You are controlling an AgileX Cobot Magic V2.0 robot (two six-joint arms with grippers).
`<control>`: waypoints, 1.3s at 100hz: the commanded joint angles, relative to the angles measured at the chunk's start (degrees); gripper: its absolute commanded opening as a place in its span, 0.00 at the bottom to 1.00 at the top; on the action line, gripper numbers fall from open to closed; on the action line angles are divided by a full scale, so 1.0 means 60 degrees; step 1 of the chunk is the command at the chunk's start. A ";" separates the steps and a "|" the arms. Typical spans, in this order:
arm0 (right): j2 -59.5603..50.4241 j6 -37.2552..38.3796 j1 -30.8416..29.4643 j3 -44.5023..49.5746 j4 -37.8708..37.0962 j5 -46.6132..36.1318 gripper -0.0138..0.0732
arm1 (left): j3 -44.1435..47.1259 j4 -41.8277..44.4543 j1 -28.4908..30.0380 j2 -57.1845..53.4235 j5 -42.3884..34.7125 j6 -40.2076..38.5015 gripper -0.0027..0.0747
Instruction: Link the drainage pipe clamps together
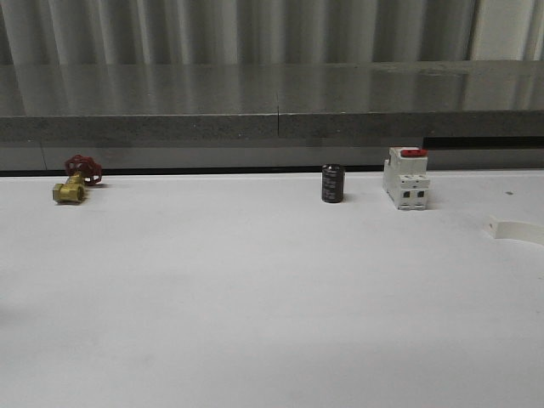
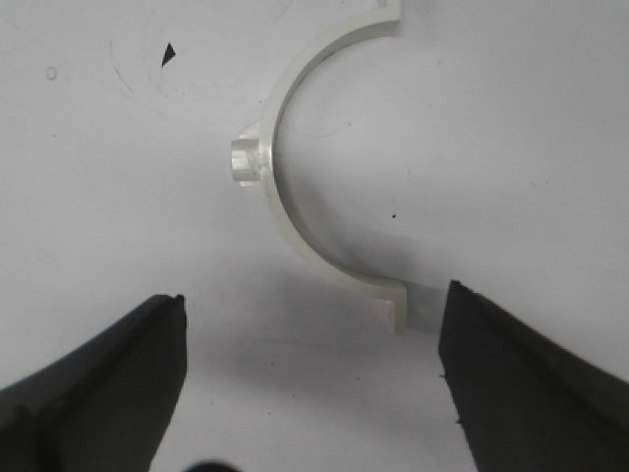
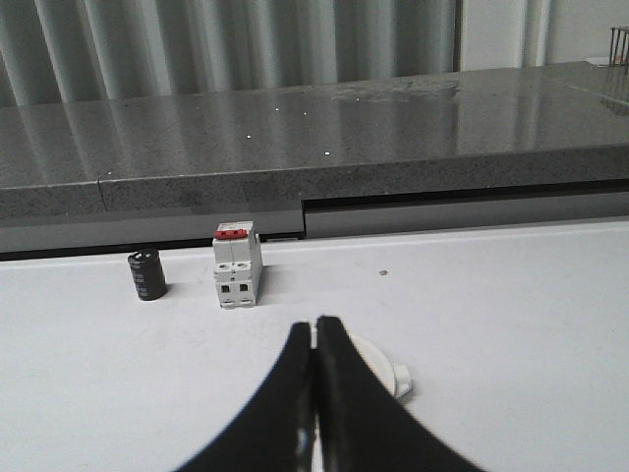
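Observation:
One drainage pipe clamp [image 2: 282,187], a white half-ring with a stub on its outer side, lies flat on the white table under my left gripper [image 2: 314,315]. That gripper is open, and its right finger [image 2: 511,383] is close beside the clamp's near tab [image 2: 396,310]. The other clamp [image 3: 378,366] lies on the table just beyond my right gripper [image 3: 314,329], partly hidden by the fingers. The right gripper is shut, its fingers pressed together. In the front view this clamp [image 1: 515,229] sits at the table's right edge.
Along the back of the table [image 1: 255,289] stand a brass valve with a red handle [image 1: 75,182], a black cylinder [image 1: 332,184] and a white boxy switch with a red top [image 1: 405,178]. A grey stone ledge [image 1: 272,110] runs behind them.

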 commanded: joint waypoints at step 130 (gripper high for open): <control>-0.0184 -0.0047 -0.0017 -0.0158 -0.0080 -0.0709 0.08 | -0.2573 -0.0110 -0.0276 0.3199 0.0082 -0.0096 0.01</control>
